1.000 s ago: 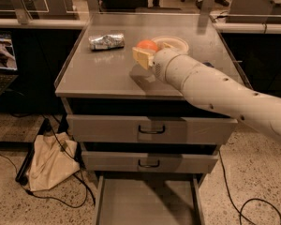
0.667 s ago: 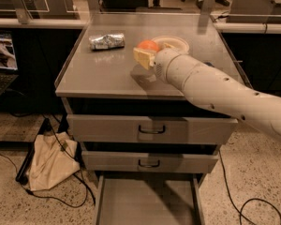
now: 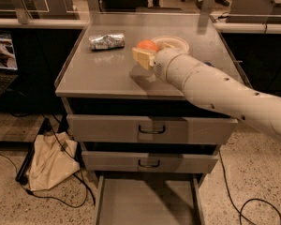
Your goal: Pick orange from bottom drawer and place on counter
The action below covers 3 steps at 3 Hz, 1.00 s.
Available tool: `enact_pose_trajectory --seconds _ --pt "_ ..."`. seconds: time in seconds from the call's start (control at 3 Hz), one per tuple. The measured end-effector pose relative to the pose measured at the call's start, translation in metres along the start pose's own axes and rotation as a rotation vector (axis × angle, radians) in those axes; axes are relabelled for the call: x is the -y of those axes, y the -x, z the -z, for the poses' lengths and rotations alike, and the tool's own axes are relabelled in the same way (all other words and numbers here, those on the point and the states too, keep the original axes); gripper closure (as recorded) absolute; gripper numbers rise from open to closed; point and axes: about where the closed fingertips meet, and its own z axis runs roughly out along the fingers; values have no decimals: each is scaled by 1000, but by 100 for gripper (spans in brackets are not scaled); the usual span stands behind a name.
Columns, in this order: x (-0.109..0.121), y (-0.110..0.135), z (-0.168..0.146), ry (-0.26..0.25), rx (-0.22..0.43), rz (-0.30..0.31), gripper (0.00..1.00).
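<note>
– Orange point(image 3: 147, 45) first: how many, and where?

– One. It sits right of centre in the upper half of the frame, over the counter point(image 3: 103, 74) and directly at the tip of the gripper point(image 3: 145, 54). A beige bowl point(image 3: 174, 42) is just to its right.

– Is the claw spread, or pinching it?

– I cannot tell. The fruit shows right above the claw's pale tip, and the claw's other finger shows to the right of it. Whether the fruit touches the counter is also unclear; a shadow lies on the metal below the claw.

– And the arm?

– One cream-coloured arm point(image 3: 215, 88), entering from the right edge and reaching up and left across the front right part of the counter.

– What else is on top?

– One crumpled foil packet point(image 3: 107, 41), toward the upper left of the counter, well apart from the fruit. So four things up there: fruit, bowl, packet, and a blue object partly behind the arm.

– Drawers?

– Three. Two upper drawers point(image 3: 152, 129), each with one dark handle, both closed. Below them the bottom drawer point(image 3: 145, 200) is pulled out at the lower edge of the frame, its flat grey floor showing.

– The floor?

– One pale cloth bag point(image 3: 49, 161) at lower left beside the cabinet, with dark cables point(image 3: 243, 205) trailing on both sides.
</note>
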Motion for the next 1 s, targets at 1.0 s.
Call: enact_pose_trajectory --seconds 1.0 --pt "0 0 0 0 0 0 0"
